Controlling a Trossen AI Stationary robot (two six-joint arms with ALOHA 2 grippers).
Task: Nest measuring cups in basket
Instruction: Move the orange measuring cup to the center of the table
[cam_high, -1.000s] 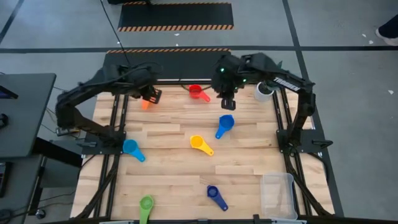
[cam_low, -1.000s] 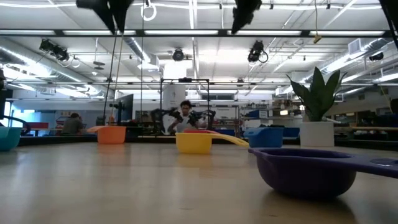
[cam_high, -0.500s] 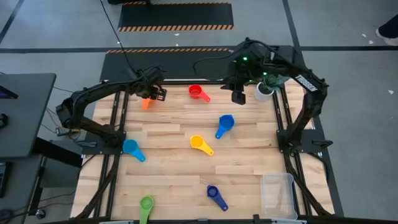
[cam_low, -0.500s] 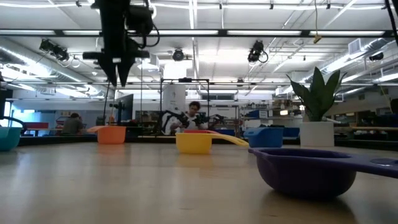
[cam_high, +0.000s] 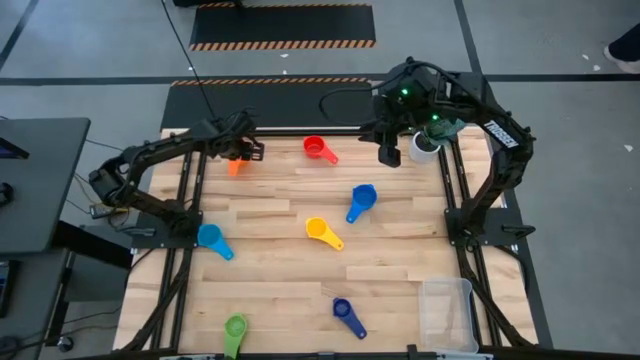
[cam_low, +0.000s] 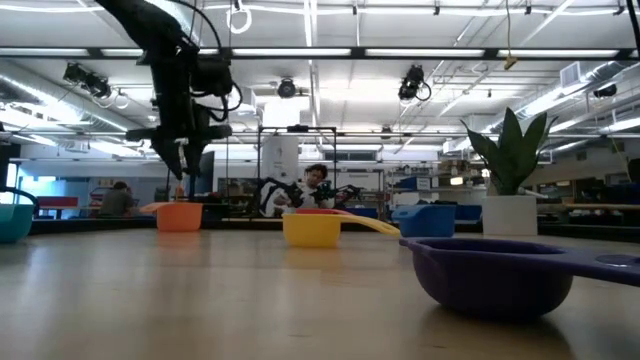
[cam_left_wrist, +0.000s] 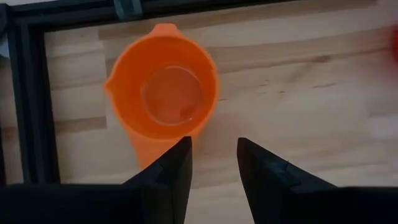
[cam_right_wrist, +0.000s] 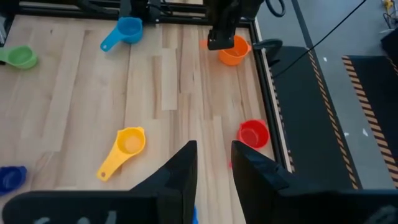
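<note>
Hovering above the orange measuring cup (cam_high: 234, 166) near the far left corner of the table (cam_high: 290, 300), the left gripper (cam_high: 243, 150) has its fingers apart and empty. In the left wrist view the orange cup (cam_left_wrist: 163, 102) lies just ahead of the two fingertips (cam_left_wrist: 180, 152), mouth up, and the fingers do not yet straddle its rim. Its handle appears to run back under the fingers, but that part is covered, so the long axis cannot be fixed with certainty. The left arm is plainly the nearer arm for this cup.

The right gripper (cam_high: 388, 153) hangs above the far edge, beside the white plant pot (cam_high: 424, 146), fingers apart and holding nothing.

The basket (cam_high: 447, 312) stands empty at the near right corner, well apart from the orange cup, so a carry would cross the table diagonally. The red cup (cam_high: 317, 149) sits at the far edge, the blue cup (cam_high: 361, 200) and yellow cup (cam_high: 320, 231) near the centre, the light blue cup (cam_high: 211, 239) toward the left edge, the dark blue cup (cam_high: 345, 312) and green cup (cam_high: 234, 330) at the near edge. Seven cups are visible.
</note>
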